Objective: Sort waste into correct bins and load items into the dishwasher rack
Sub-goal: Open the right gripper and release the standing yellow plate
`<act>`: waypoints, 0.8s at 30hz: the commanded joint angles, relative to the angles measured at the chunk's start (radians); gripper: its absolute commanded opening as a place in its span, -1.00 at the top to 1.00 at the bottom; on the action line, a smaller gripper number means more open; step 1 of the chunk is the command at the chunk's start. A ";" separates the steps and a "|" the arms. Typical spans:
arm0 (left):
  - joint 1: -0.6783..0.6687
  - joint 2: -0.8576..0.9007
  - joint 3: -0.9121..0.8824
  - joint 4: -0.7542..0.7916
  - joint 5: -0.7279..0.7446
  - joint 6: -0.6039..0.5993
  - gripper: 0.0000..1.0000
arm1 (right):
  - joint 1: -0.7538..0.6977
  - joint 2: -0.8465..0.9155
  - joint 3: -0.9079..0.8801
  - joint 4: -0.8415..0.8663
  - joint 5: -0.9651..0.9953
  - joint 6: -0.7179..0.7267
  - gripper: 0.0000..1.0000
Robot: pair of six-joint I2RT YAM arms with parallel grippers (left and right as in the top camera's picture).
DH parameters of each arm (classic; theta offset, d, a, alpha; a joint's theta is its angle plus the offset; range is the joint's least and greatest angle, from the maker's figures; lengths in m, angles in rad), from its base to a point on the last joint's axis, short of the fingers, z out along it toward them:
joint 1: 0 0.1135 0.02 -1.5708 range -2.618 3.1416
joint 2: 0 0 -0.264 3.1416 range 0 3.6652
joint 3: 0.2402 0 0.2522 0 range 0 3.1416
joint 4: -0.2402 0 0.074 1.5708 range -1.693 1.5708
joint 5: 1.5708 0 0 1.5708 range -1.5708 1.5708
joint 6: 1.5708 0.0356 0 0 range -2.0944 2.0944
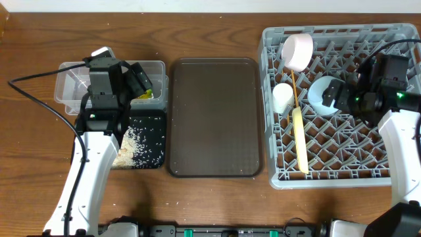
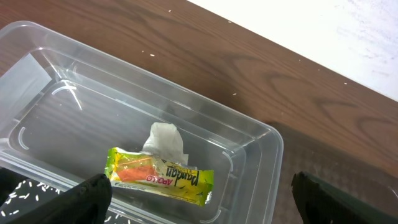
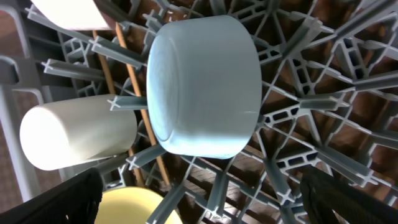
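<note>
Clear smooth plastic tub (image 2: 81, 130), glossy snack wrapper (image 2: 161, 177), crumpled paper tissue (image 2: 166, 140), matt grey plastic rack (image 3: 323, 109), smooth light blue bowl (image 3: 205, 81), wood-grain desk (image 1: 210, 29), matt textured brown tray (image 1: 214, 118)

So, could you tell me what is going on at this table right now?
The left gripper hangs open over the clear plastic tub, where the crumpled white tissue and the green-and-orange snack wrapper lie. The glossy black tray holds loose white rice. The right gripper is open, close to the light blue bowl, which sits among the pegs of the grey plastic dishwasher rack.
</note>
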 commanded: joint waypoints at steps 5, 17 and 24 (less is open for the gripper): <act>0.002 -0.004 0.018 -0.002 -0.012 0.010 -0.91 | 0.009 -0.007 0.005 0.002 0.023 0.025 -0.99; 0.002 -0.004 0.018 -0.002 -0.012 0.010 -0.91 | 0.009 -0.007 0.005 0.002 0.023 0.026 -0.99; 0.002 -0.004 0.018 -0.002 -0.012 0.010 -0.91 | 0.013 -0.047 -0.011 0.002 0.023 0.025 -0.99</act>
